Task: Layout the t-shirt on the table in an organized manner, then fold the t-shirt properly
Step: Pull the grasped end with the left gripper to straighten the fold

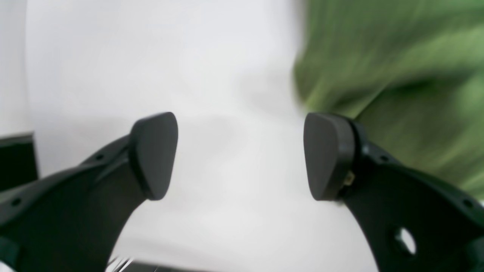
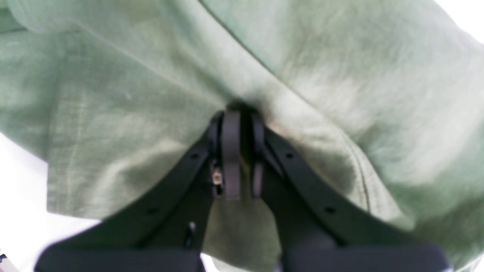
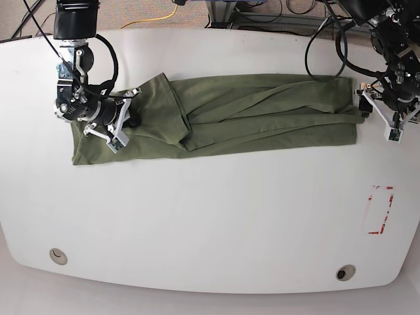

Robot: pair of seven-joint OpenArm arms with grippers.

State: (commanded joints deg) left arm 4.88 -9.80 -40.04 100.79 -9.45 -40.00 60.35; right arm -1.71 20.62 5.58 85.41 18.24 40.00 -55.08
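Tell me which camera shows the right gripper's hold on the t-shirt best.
Right wrist view: the right gripper is shut on the t-shirt, close up. Base view shows it small; left wrist view not at all.

Past the far edge of the white table (image 3: 210, 216), beyond the right pincer (image 3: 121, 121) and on toward the left pincer (image 3: 384, 111), runs a strip of speckled beige carpet (image 3: 151, 13). A yellow cable (image 3: 172, 12) lies on it, much closer to the right pincer than to the left. Nearer the left pincer's side stand grey metal frame legs (image 3: 226, 10) among loose black cables (image 3: 275, 8). On the near side, well away from both pincers, pale floor (image 3: 10, 292) shows at the table's rounded corners. The light is bright and even, casting only soft shadows.
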